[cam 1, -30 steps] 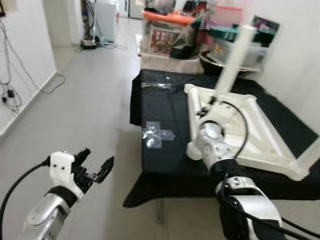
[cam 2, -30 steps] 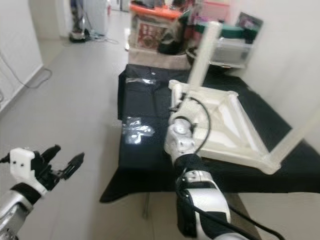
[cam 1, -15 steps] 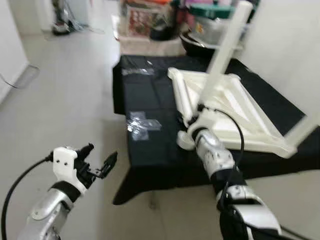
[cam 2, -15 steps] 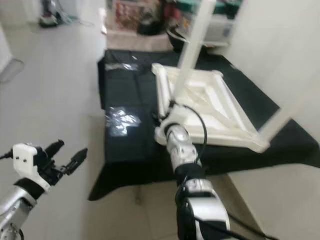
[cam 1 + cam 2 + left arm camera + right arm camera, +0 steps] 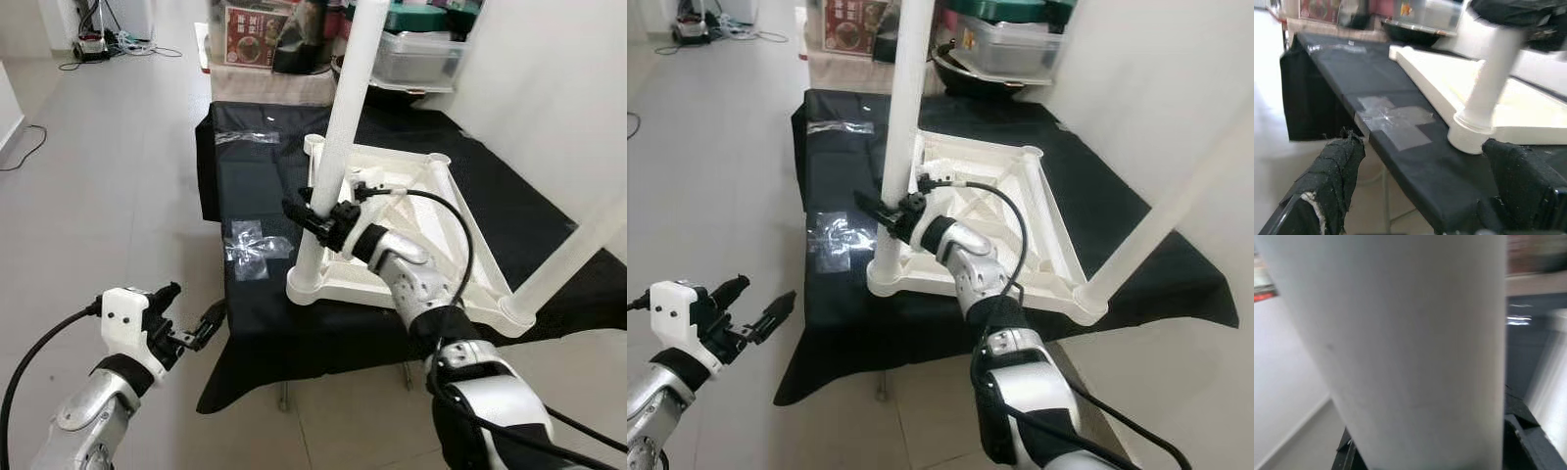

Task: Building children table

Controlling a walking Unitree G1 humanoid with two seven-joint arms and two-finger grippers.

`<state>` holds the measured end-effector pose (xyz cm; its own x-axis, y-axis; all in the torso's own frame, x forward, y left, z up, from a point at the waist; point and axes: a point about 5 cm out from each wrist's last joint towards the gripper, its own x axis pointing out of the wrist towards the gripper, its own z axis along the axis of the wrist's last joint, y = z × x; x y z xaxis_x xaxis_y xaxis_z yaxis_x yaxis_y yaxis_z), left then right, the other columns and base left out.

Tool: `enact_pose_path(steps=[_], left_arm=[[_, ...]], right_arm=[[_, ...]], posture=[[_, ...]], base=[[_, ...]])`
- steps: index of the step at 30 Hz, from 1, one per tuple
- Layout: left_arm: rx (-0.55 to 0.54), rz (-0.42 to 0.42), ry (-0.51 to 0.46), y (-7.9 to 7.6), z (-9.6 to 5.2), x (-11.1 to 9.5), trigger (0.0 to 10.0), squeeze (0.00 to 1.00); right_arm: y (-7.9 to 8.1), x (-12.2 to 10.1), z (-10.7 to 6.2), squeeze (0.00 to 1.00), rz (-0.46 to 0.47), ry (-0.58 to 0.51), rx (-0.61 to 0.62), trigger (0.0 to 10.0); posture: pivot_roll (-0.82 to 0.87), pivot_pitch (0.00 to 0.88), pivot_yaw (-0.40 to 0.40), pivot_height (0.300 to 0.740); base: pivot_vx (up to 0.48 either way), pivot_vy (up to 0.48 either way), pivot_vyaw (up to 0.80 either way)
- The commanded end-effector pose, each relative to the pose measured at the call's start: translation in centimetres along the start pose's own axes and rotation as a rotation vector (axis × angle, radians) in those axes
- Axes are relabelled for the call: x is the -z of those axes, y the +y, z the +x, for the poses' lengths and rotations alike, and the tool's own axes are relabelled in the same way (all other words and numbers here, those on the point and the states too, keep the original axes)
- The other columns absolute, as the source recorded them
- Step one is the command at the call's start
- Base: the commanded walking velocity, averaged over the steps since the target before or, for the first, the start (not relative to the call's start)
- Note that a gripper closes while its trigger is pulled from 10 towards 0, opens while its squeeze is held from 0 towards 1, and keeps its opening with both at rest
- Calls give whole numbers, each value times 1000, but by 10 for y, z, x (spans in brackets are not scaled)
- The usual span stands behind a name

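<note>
Table (image 5: 446, 211), white and upside down, lies on a black cloth (image 5: 255, 196) over a low stand, its underside ribs facing up. One leg (image 5: 333, 147) stands upright in the near corner socket on the robot's left; a second leg (image 5: 568, 257) rises from the near right corner, leaning outward. The right gripper (image 5: 312, 217) is wrapped around the first leg partway up, its black fingers pinching the white tube from both sides; in the right wrist view the leg (image 5: 1415, 347) sits hard against the camera. The left gripper (image 5: 191, 323) hangs low over the floor, just off the cloth's near edge, jaws spread with nothing between them. Clear tape in crossed strips (image 5: 250, 245) lies flat on the cloth beside the table. Boxes and a bin (image 5: 416, 49) crowd the far end.
</note>
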<state>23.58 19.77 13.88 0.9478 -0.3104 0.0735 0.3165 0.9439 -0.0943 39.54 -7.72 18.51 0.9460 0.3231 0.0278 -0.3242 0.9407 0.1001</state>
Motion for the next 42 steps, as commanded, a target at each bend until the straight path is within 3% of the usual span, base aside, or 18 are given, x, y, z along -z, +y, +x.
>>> enact_pose_path(steps=[1, 3, 6, 7, 11, 12, 14, 15, 17, 18, 25, 27, 28, 29, 30, 32, 33, 42], left_arm=[[-7, -13, 13, 0, -4, 3, 10000, 0], [-3, -13, 15, 0, -4, 3, 10000, 0], [-1, -12, 17, 0, -5, 3, 10000, 0], [1, -13, 18, 0, -5, 4, 10000, 0], [5, -14, 20, 1, -5, 4, 10000, 0], [7, -15, 21, 1, -5, 4, 10000, 0], [9, -15, 22, 1, -4, 5, 10000, 0], [10, -15, 23, 1, -4, 5, 10000, 0], [11, -15, 23, 1, -3, 5, 10000, 0], [10, -15, 23, 1, -3, 6, 10000, 0], [2, -17, 16, 0, -2, 6, 10000, 0], [-2, -17, 13, 0, -2, 6, 10000, 0], [-5, -18, 11, 0, -3, 5, 10000, 0], [-5, -18, 11, 0, -3, 5, 10000, 0], [-8, -17, 10, 0, -3, 5, 10000, 0], [-9, -17, 9, 0, -4, 5, 10000, 0], [-9, -17, 9, 0, -5, 4, 10000, 0], [0, -16, 11, 0, -6, 3, 10000, 0]], right_arm=[[-45, 45, -21, 0, 6, 221, 363, 0], [-83, 73, -56, 0, -27, 343, 841, 0], [-86, 78, -64, 0, -34, 359, 886, 1412], [-78, 77, -62, 0, -33, 350, 798, 10000], [-57, 68, -51, 0, -15, 280, 550, 10000], [-42, 57, -41, 1000, 40, 201, 359, 10000], [-32, 43, -32, 1000, 73, 134, 203, 10000], [-21, 25, -24, 408, 91, 62, 43, 10000], [-15, 14, -19, 408, 97, 25, -42, 10000], [-8, 1, -17, 0, 56, -17, -185, 10000], [-7, 5, -20, 0, -58, 47, -472, 10000], [-7, 8, -21, 0, -54, 59, -490, 7647], [-6, 11, -22, 0, -42, 64, -507, 3843], [-6, 11, -22, 0, -42, 64, -507, 3843], [-9, 16, -18, 0, -41, 91, -413, 0], [-19, 23, -14, 0, -64, 139, -207, 0], [-50, 39, -20, 0, -35, 225, 212, 0], [-74, 74, -60, 0, -112, 363, 833, 0]], posture=[[160, 0, -138, 740], [167, 0, -140, 740], [152, 0, -129, 740], [152, 0, -129, 740], [132, 0, -119, 740], [135, 0, -119, 740], [140, 0, -122, 740], [140, 0, -121, 740], [140, 0, -121, 740], [141, 0, -125, 740], [168, 0, -153, 740], [171, 0, -157, 740], [171, 0, -157, 740], [171, 0, -157, 740], [172, 0, -158, 740], [170, 0, -156, 740], [164, 0, -151, 740], [136, 0, -128, 740]], base=[[0, 0, 0], [0, 0, 0], [0, 0, 0], [0, 0, 0], [0, 0, 0], [0, 0, 0], [0, 0, 0], [0, 0, 0], [0, 0, 0], [0, 0, 0], [0, 0, 0], [0, 0, 0], [0, 0, 0], [0, 0, 0], [0, 0, 0], [0, 0, 0], [0, 0, 0], [0, 0, 0]])
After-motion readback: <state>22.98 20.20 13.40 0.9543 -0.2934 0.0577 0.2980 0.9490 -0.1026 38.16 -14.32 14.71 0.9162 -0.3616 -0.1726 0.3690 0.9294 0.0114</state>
